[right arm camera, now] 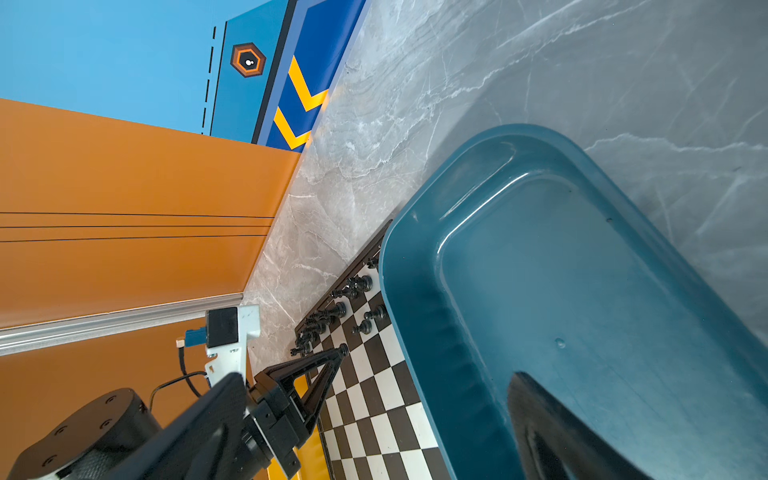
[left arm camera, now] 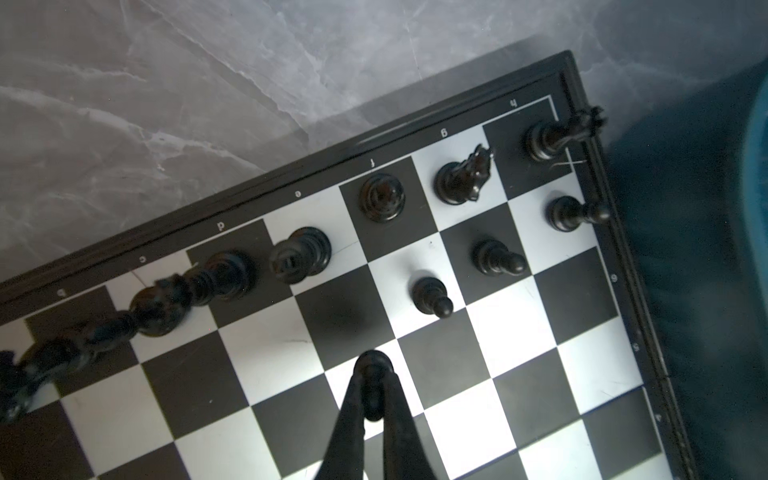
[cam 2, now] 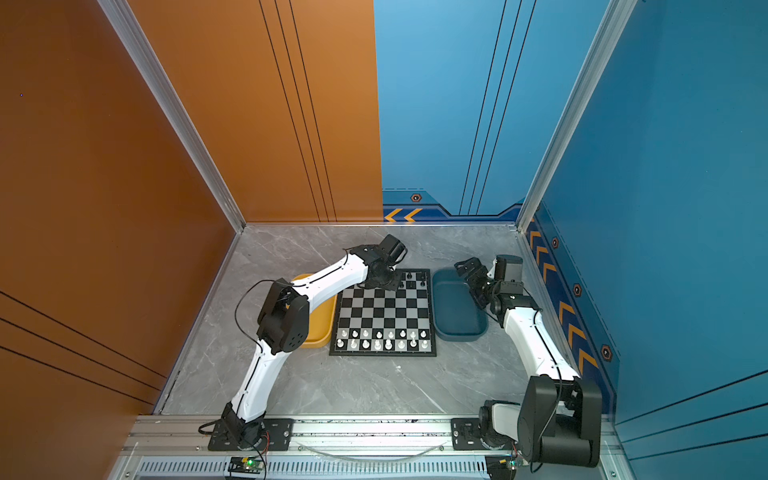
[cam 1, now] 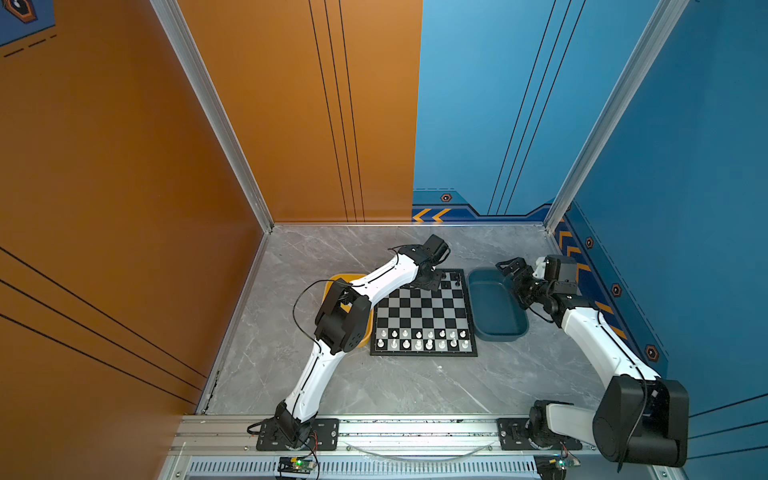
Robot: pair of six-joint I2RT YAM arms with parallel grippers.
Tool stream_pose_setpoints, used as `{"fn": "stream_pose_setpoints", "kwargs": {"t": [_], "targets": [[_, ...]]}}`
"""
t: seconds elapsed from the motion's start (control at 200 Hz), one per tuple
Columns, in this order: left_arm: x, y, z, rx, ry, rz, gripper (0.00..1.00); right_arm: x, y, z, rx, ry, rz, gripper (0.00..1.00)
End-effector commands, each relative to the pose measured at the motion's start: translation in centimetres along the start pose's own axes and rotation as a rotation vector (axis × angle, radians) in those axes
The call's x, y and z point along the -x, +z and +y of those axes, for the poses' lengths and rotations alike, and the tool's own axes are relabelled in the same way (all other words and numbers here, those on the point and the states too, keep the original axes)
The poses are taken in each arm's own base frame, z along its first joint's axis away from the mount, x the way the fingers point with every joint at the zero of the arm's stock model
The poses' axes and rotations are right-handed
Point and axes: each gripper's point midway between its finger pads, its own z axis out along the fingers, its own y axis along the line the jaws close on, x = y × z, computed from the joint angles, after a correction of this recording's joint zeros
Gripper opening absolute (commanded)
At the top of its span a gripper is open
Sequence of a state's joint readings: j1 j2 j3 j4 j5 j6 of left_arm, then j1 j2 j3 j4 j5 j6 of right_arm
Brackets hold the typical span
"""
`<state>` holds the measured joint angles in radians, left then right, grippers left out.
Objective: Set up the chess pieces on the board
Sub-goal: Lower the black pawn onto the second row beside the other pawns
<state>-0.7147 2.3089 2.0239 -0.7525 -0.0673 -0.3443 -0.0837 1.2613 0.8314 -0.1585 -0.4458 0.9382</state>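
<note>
While your left arm hangs over the far rows: the left fingers (left arm camera: pixel 347 419) are clamped tight on a black pawn (left arm camera: pixel 371 376). I can't tell if its base touches the board (cam 1: pixel 424 316) yet.
Clock: laid on the board as the top views see it, 12 at the far wall, 6 at the arm bases.
Pawn axis: runs in line with the fingers, base toward the board, so it looks upright.
Black back row (left arm camera: pixel 380 199): lines the 12 o'clock edge.
Pawn row (left arm camera: pixel 494 257): three pawns standing just inside it, over toward 1 o'clock.
Gap: the dark square (left arm camera: pixel 345 316) just beside the last pawn, on its 9 o'clock side, is bare. From the held pawn it sits a touch toward 12. My guess is that's your drop spot.
Nearer arm: left, no contest.
Right fingers (cam 1: pixel 508 266): over the dark blue tray (cam 1: pixel 494 309) around 2 o'clock, well apart from that row. They're spread wide open.
White pieces (cam 1: pixel 419 338): two rows at 6 o'clock.
</note>
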Motion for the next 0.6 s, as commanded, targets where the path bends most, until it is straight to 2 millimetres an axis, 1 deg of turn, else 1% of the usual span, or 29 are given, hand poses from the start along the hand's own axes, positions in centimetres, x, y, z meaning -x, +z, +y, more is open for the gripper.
{"fn": "stream_pose_setpoints", "kwargs": {"t": [0.0,0.275,0.596], "targets": [[0.1,0.3,0.3,0.048,0.014,-0.002,0.0,0.1,0.0,0.1,-0.002,-0.022,0.013,1.0],[0.2,1.5,0.4,0.063,0.007,0.002,0.0,0.1,0.0,0.1,-0.001,-0.021,0.014,1.0],[0.0,2.6,1.1,0.081,-0.015,0.013,0.0,0.1,0.1,0.1,-0.002,-0.017,0.015,1.0]]}}
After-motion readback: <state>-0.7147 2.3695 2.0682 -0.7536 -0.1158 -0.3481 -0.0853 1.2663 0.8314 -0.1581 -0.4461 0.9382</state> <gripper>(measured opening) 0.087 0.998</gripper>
